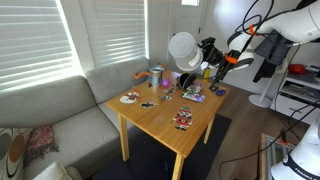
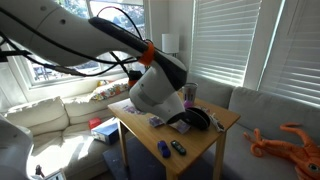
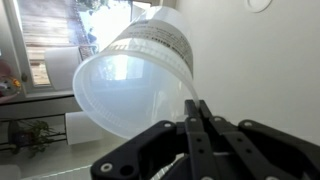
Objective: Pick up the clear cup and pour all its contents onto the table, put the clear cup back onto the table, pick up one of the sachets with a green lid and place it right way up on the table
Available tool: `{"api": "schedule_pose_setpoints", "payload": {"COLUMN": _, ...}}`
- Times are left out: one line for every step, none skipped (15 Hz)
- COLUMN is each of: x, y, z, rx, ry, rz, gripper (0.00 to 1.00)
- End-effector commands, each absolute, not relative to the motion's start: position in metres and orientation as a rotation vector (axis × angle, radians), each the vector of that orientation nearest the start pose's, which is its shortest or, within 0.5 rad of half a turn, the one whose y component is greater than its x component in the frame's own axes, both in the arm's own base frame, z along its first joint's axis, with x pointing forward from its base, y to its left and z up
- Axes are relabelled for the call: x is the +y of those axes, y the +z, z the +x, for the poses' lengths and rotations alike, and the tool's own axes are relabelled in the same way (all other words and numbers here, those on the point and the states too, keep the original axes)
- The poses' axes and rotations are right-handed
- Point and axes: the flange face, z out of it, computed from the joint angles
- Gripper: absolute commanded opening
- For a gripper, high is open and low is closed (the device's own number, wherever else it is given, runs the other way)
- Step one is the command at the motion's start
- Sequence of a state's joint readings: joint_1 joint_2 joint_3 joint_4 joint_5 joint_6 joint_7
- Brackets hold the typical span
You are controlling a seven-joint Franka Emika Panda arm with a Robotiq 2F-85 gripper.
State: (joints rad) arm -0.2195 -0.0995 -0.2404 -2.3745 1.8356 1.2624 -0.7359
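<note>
One view – wrist – inside clear cup [image 3: 135, 80]

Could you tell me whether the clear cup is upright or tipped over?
Tipped: the clear cup sits sideways in the tool above the table; its inside looks empty.

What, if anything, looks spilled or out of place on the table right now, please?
The clear cup is held tipped on its side in the jaws above the table, apparently empty, and small sachets lie scattered across the tabletop near a grey container.
</note>
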Motion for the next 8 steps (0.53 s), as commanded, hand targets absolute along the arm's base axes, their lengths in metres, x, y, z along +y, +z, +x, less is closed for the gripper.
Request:
{"api": "schedule_pose_setpoints", "payload": {"x": -0.072, "y": 0.519, "z": 0.461, "rx": 0.108, "ry": -0.427, "rz": -1.34, "gripper": 0.01}}
{"api": "schedule_pose_setpoints", "payload": {"x": -0.063, "y": 0.532, "z": 0.461, "rx": 0.084, "ry": -0.429, "rz": -1.389, "gripper": 0.01}}
{"api": "schedule_pose_setpoints", "payload": {"x": -0.054, "y": 0.544, "z": 0.462, "rx": 0.06, "ry": -0.438, "rz": -1.438, "gripper": 0.01}}
{"api": "schedule_pose_setpoints", "payload": {"x": -0.045, "y": 0.556, "z": 0.463, "rx": 0.03, "ry": -0.449, "rz": -1.485, "gripper": 0.01}}
{"api": "schedule_pose_setpoints", "payload": {"x": -0.035, "y": 0.566, "z": 0.465, "rx": 0.0, "ry": -0.454, "rz": -1.531, "gripper": 0.01}}
{"api": "schedule_pose_setpoints", "payload": {"x": -0.025, "y": 0.573, "z": 0.466, "rx": -0.03, "ry": -0.46, "rz": -1.579, "gripper": 0.01}}
{"api": "schedule_pose_setpoints", "payload": {"x": -0.017, "y": 0.579, "z": 0.468, "rx": -0.06, "ry": -0.462, "rz": -1.627, "gripper": 0.01}}
{"api": "schedule_pose_setpoints", "payload": {"x": -0.01, "y": 0.584, "z": 0.469, "rx": -0.091, "ry": -0.461, "rz": -1.674, "gripper": 0.01}}
